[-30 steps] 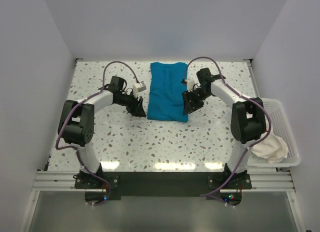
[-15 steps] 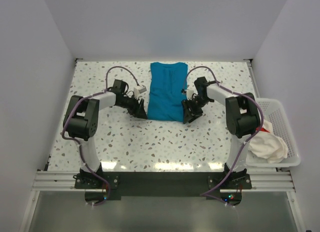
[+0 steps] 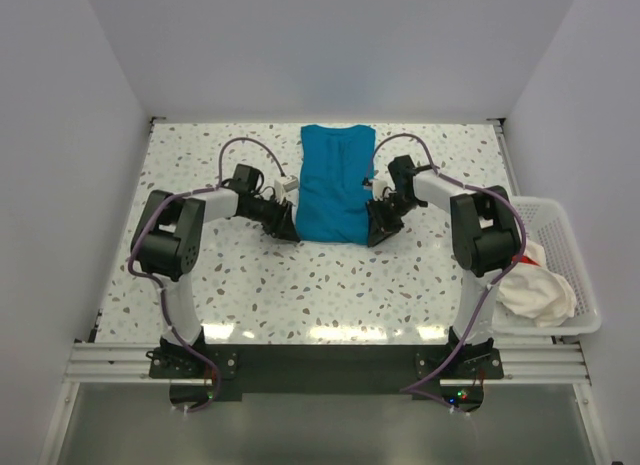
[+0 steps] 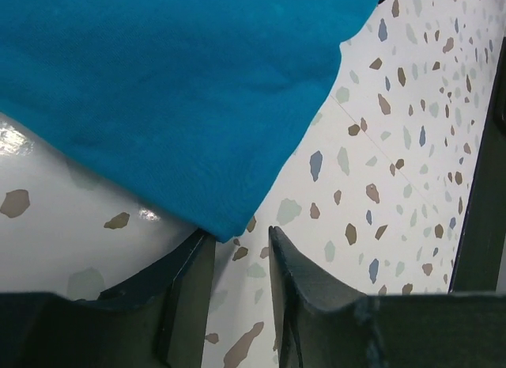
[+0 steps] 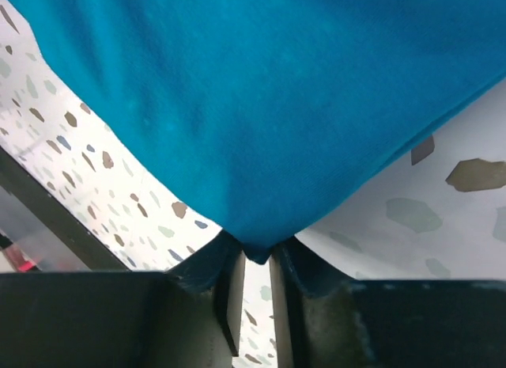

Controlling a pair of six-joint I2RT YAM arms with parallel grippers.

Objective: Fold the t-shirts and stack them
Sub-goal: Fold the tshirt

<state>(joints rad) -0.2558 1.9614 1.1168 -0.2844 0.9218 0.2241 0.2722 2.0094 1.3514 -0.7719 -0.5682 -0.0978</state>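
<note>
Terrazzo table [image 3: 300, 285] carries the teal shirt [image 3: 335, 185], folded narrow, at its far middle; the basket [image 3: 580, 325] at right holds the white shirt [image 3: 540, 295]; within the last second both arms have closed in on the near corners; the right gripper [image 5: 254, 261] now pinches its corner, the left gripper [image 4: 233, 241] stands narrowly apart, corner at its mouth; I judge the crosswise fold is next.

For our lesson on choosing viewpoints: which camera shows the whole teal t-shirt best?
Top external: the whole teal t-shirt, collar included. Left wrist shows only one corner by the left claw; right wrist, one corner between the tips of the right claw.
</note>
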